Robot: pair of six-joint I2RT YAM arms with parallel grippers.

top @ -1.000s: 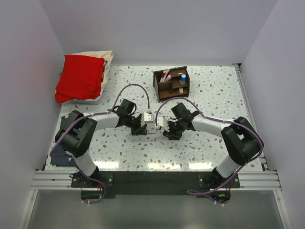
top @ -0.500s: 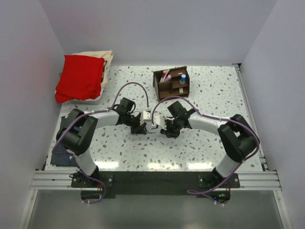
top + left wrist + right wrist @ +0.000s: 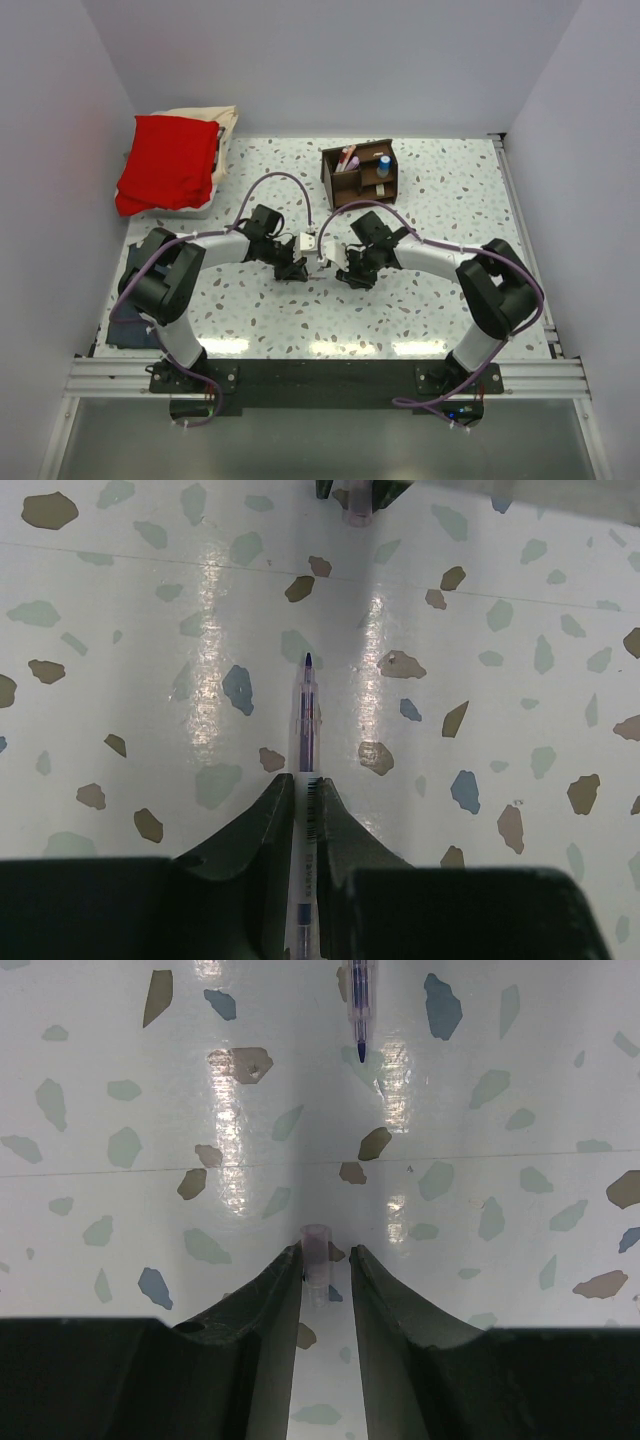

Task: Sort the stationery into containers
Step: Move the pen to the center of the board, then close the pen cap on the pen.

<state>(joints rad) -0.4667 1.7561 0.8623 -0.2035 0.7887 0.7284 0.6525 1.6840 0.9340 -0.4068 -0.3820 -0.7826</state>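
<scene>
My left gripper [image 3: 303,780] is shut on a thin clear pen [image 3: 305,720] whose bare blue tip points away from it, just above the table. My right gripper [image 3: 326,1250] faces it and has a small clear purplish pen cap [image 3: 316,1250] loose between its part-open fingers, open end toward the pen. The pen tip shows at the top of the right wrist view [image 3: 358,1010], a short gap from the cap. Both grippers meet at the table's middle, left [image 3: 294,264] and right [image 3: 350,272]. The dark brown organizer [image 3: 345,185] stands behind them, with pink pens [image 3: 347,157] and a blue-and-white cylinder [image 3: 384,164] in it.
A red cloth [image 3: 168,160] lies on a white bin with a cream cloth [image 3: 225,130] at the far left. A folded blue-grey cloth [image 3: 125,328] lies at the near left edge. White walls close in on three sides of the speckled table [image 3: 450,200].
The right gripper has moved a little toward the left one, closing the gap between the pen tip and the cap. Over the last half second they barely moved.
</scene>
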